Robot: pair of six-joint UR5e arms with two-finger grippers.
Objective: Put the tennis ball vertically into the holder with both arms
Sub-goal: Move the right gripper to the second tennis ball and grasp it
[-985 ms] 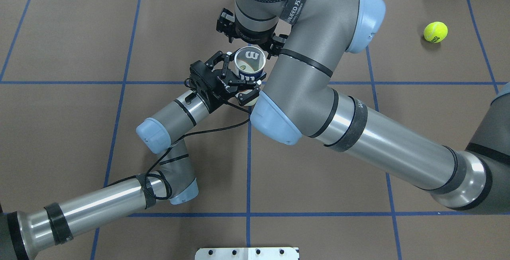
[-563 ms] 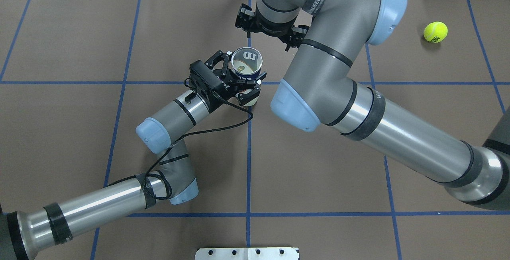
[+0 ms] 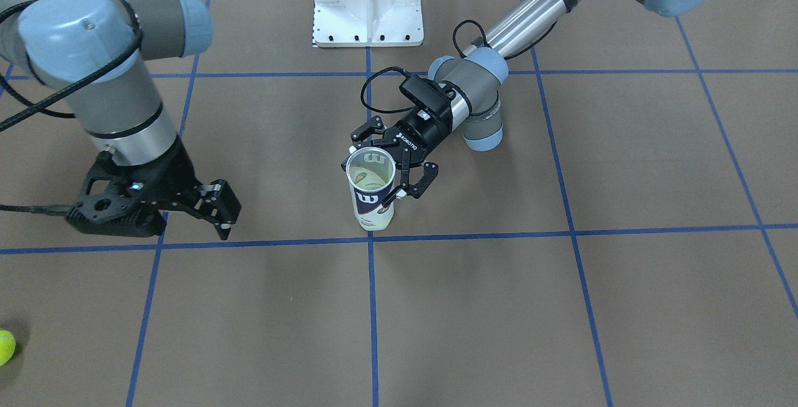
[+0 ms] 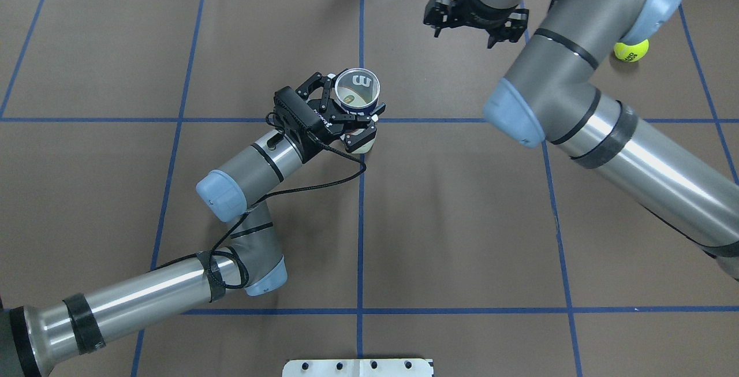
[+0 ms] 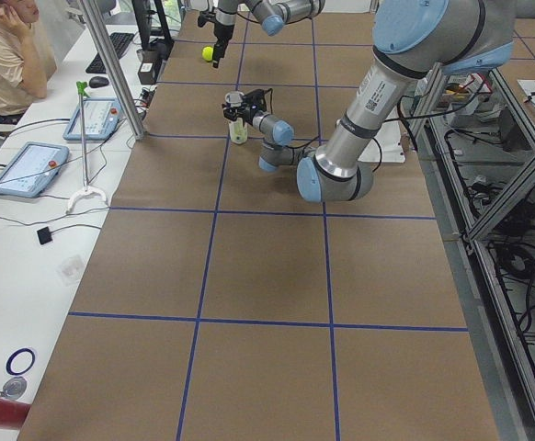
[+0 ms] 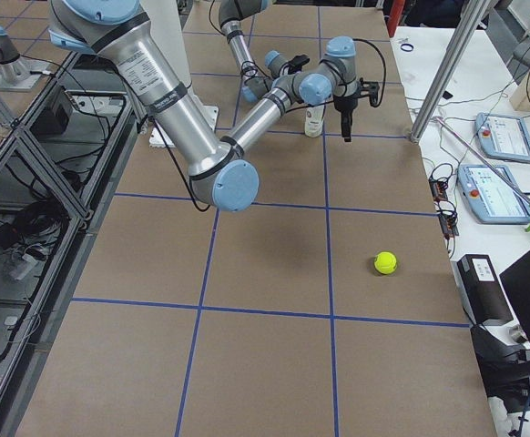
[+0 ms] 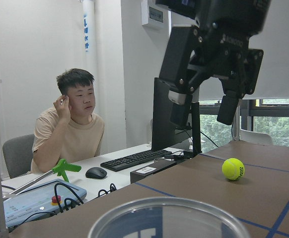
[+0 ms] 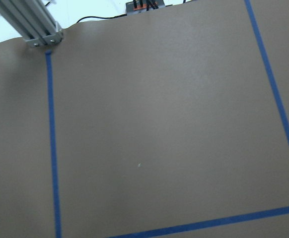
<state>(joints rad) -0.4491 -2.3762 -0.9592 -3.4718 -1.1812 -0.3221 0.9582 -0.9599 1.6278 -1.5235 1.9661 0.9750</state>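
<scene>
The holder [image 4: 359, 89], a clear can with a navy-and-white label, stands upright near the table's middle. It also shows in the front view [image 3: 373, 198] and as a rim at the bottom of the left wrist view [image 7: 169, 218]. Something pale yellow-green lies in its bottom [image 3: 365, 176]. My left gripper [image 4: 346, 114] is open around the holder, one finger on each side. My right gripper [image 4: 472, 22] is open and empty, raised at the far right; it also shows in the front view [image 3: 156, 217] and the left wrist view [image 7: 201, 106]. A tennis ball [image 4: 631, 46] lies far right, beyond it.
The white pedestal base [image 3: 368, 2] stands at the robot's side of the table. An aluminium post [image 8: 33, 25] rises at the far edge. An operator [image 7: 72, 129] sits at a desk beyond the table. Blue tape lines [image 4: 360, 221] cross the brown mat.
My right arm has swung from just over the holder to the right, towards the loose tennis ball. My left gripper and the holder have stayed in place.
</scene>
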